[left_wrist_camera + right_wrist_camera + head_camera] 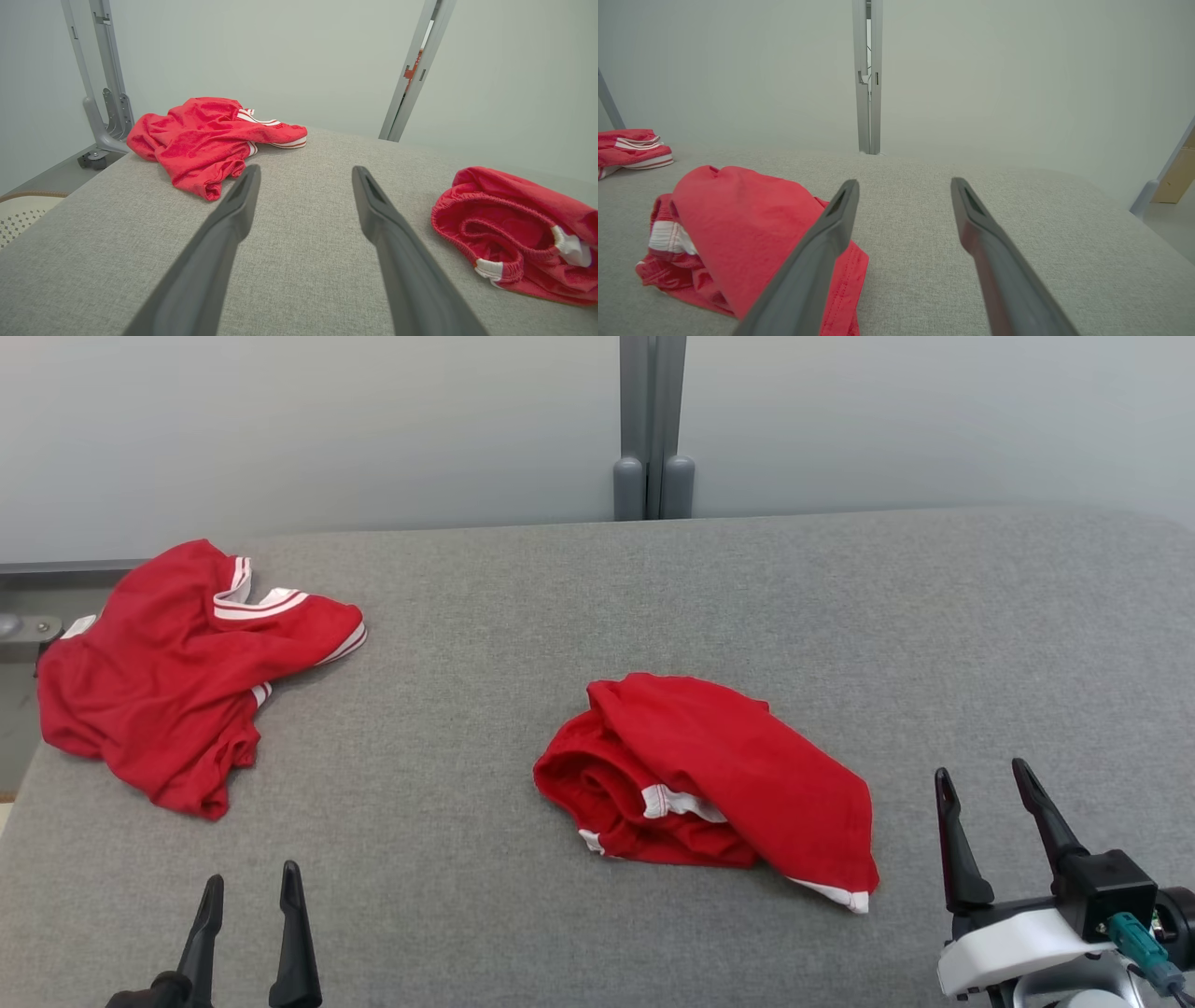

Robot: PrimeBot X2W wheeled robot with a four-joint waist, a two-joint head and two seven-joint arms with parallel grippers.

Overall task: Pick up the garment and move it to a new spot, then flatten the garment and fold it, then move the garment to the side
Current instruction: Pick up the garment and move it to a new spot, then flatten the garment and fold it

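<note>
Head view: the left gripper [253, 871] and right gripper [979, 767] gaped wide, both empty; the bunched red garment [709, 784] lay ahead-left of the right one. Left wrist view: that garment [514, 233] lay off to the right, and a second red garment [205, 135] lay ahead-left. Right wrist view: it [738, 224] lay just left of the fingers.

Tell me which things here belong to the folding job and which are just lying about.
For the job: middle red garment, likely the one to fold; left pincer and right pincer, both open; grey table.
Lying about: crumpled red garment at far left; grey post behind.
</note>
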